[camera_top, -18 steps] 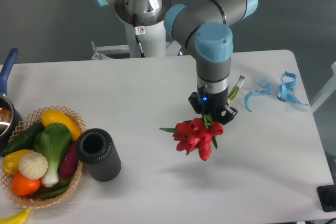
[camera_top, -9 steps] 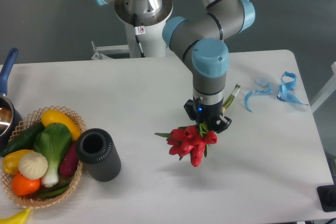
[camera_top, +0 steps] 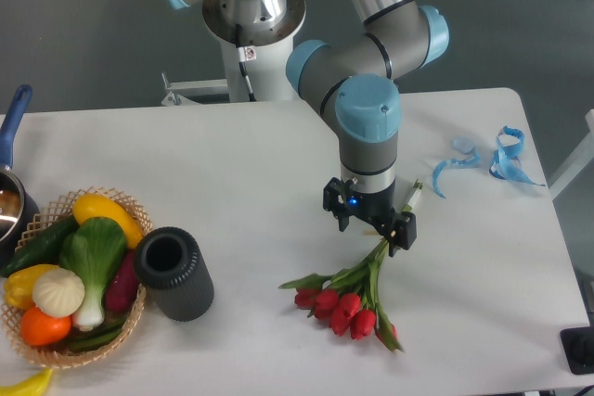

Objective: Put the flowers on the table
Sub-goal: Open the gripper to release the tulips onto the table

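Observation:
The flowers (camera_top: pixel 345 306), red tulip buds on long green stems, lie flat on the white table (camera_top: pixel 232 183) at the front right of centre. The buds point toward the front edge and the stems run back up to the right under my wrist. My gripper (camera_top: pixel 369 221) points straight down just above the upper part of the stems. Its jaws stand apart and hold nothing. The stem ends show behind the gripper (camera_top: pixel 415 194).
A black cylindrical vase (camera_top: pixel 174 273) stands at the front left, beside a wicker basket (camera_top: pixel 130 308) of vegetables. Curled blue ribbons (camera_top: pixel 490 160) lie at the back right. A pot with a blue handle (camera_top: pixel 11 132) sits at the left edge.
The gripper has come down and moved slightly left. The flowers, held up in the air before, now lie on the table, and the jaws have let go of them.

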`<action>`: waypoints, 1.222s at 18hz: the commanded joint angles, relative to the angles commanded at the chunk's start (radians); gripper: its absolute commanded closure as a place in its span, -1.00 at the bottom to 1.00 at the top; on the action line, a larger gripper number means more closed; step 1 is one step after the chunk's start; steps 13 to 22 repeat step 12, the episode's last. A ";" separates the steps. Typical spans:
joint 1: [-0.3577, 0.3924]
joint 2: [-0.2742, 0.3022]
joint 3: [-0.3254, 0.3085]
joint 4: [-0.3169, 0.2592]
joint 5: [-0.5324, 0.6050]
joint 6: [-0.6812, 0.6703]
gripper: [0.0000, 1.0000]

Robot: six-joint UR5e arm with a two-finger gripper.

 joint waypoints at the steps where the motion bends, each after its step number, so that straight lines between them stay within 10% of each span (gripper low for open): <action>1: 0.000 0.000 0.002 0.000 0.000 0.000 -1.00; 22: 0.017 0.000 -0.008 0.029 0.000 0.000 -1.00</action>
